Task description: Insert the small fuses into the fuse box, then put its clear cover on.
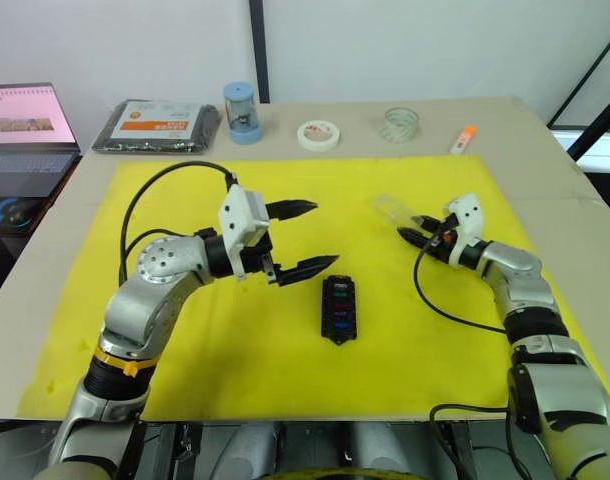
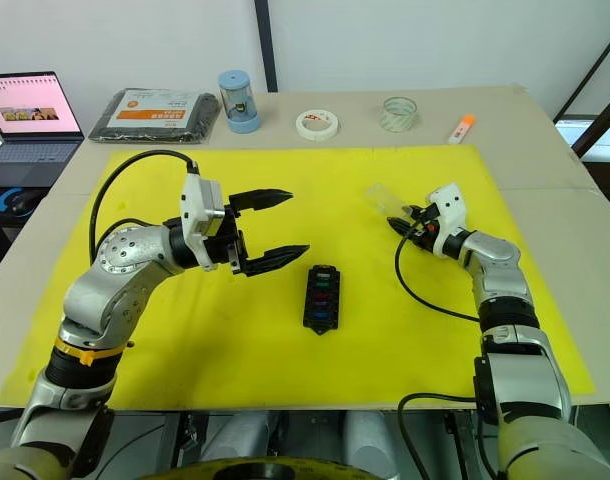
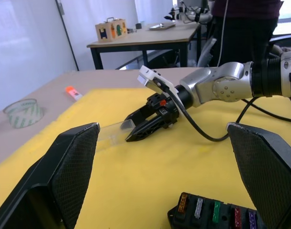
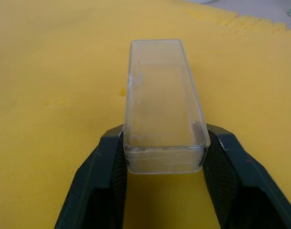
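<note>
The black fuse box (image 1: 339, 309) lies on the yellow mat (image 1: 185, 360) near its middle, with several small fuses (image 3: 217, 211) seated in its slots, among them brown, grey, teal, red and purple. My left gripper (image 1: 303, 238) hovers open just left of and above the box, nothing between its fingers. My right gripper (image 1: 415, 229) is shut on one end of the clear cover (image 4: 162, 102), resting on the mat to the right of the box. The cover (image 1: 394, 209) sticks out away from the fingers (image 4: 105, 167).
Along the table's far edge are a black packet with an orange label (image 1: 155, 125), a blue-capped jar (image 1: 241, 112), a white tape roll (image 1: 318, 134), a clear tape roll (image 1: 400, 124) and an orange-tipped marker (image 1: 464, 139). A laptop (image 1: 25, 125) stands at the left.
</note>
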Tool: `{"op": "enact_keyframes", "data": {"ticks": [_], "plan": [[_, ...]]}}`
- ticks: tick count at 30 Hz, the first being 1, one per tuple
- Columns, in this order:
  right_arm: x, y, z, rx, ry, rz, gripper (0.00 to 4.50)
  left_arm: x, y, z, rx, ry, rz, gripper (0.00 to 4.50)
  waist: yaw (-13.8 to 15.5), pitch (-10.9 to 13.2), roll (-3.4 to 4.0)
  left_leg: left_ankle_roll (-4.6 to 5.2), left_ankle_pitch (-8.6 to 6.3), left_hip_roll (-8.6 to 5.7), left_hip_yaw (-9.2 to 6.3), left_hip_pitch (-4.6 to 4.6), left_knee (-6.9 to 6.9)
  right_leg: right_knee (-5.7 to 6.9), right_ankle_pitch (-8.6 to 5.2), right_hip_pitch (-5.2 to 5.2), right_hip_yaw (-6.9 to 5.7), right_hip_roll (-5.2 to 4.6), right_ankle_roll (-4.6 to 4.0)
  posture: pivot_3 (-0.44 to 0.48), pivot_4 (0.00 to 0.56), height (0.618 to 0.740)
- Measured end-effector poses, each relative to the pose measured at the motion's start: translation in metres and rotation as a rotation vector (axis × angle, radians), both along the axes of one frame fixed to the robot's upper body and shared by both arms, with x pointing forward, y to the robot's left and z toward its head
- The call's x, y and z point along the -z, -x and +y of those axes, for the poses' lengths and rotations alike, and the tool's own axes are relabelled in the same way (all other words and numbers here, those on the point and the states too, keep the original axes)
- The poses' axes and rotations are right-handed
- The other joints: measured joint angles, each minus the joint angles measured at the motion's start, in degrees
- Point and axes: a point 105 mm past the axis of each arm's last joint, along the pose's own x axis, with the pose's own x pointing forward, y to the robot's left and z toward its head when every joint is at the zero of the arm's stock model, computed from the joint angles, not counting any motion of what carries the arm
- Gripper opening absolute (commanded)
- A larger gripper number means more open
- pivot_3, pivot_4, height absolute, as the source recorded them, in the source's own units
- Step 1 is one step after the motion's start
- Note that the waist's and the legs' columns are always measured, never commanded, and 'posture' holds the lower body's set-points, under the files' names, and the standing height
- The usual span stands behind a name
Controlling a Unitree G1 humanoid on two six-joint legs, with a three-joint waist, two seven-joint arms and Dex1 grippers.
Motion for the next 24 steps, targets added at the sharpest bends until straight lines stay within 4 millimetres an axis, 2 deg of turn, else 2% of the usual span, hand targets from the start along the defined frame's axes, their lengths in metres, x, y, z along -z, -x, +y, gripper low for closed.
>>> {"op": "enact_keyframes", "data": {"ticks": [3,5,10,12,13,18,22,24], "plan": [[0.0,0.002,0.001,-0.009,0.001,-0.004,1.86,0.002,0.001,0.001,0.005,-0.016,0.003,4.5,-0.16,0.0,0.01,0.0,0.0,0.0,-0.01,0.0,0.0,0.0,0.0,0.0,0.0,0.0,0.0,0.0,0.15,0.74],[-0.001,0.004,0.001,-0.011,-0.003,-0.011,1.86,0.012,0.001,0.004,-0.008,-0.047,0.024,4.5,-0.45,-0.01,0.02,0.0,0.0,0.0,-0.01,0.0,-0.02,0.0,0.0,-0.01,0.01,0.0,0.0,0.0,0.15,0.74],[-0.011,0.022,0.006,-0.03,-0.006,-0.051,1.86,0.069,0.016,0.01,-0.028,-0.172,0.14,4.5,-0.5,0.0,0.07,0.0,0.0,0.0,-0.02,-0.03,-0.04,0.01,0.0,-0.07,0.04,0.0,0.0,0.0,0.15,0.74],[-0.016,0.029,0.01,-0.048,0.004,-0.06,1.86,0.081,0.019,0.01,-0.027,-0.198,0.153,4.5,-0.36,0.01,0.1,0.0,0.0,0.0,-0.02,-0.04,-0.02,0.03,0.0,-0.07,0.04,-0.01,0.0,0.0,0.15,0.74],[-0.026,0.041,0.018,-0.079,0.014,-0.078,1.86,0.093,0.02,0.011,-0.026,-0.24,0.145,4.5,-0.22,0.0,0.13,0.0,0.0,0.0,-0.02,-0.01,-0.03,0.03,0.0,-0.04,0.03,-0.01,0.0,0.0,0.15,0.74],[-0.04,0.067,0.031,-0.123,0.041,-0.077,1.86,0.107,0.022,0.008,0.01,-0.289,0.144,4.5,0.66,-0.01,0.14,0.02,-0.01,-0.03,-0.01,-0.02,-0.02,-0.01,0.0,-0.03,0.04,-0.05,0.0,0.0,0.15,0.74],[-0.05,0.071,0.036,-0.121,0.046,-0.082,1.86,0.122,0.026,0.005,0.07,-0.342,0.162,4.5,0.75,-0.02,0.16,0.02,-0.02,-0.02,0.0,-0.02,-0.03,-0.01,0.0,-0.03,0.03,-0.04,0.0,0.0,0.15,0.74],[-0.054,0.071,0.036,-0.111,0.049,-0.088,1.86,0.123,0.027,0.004,0.092,-0.347,0.165,4.5,0.81,-0.02,0.16,0.02,-0.02,-0.02,-0.01,-0.02,-0.03,-0.01,0.0,-0.03,0.03,-0.04,0.0,0.0,0.15,0.74]]}}
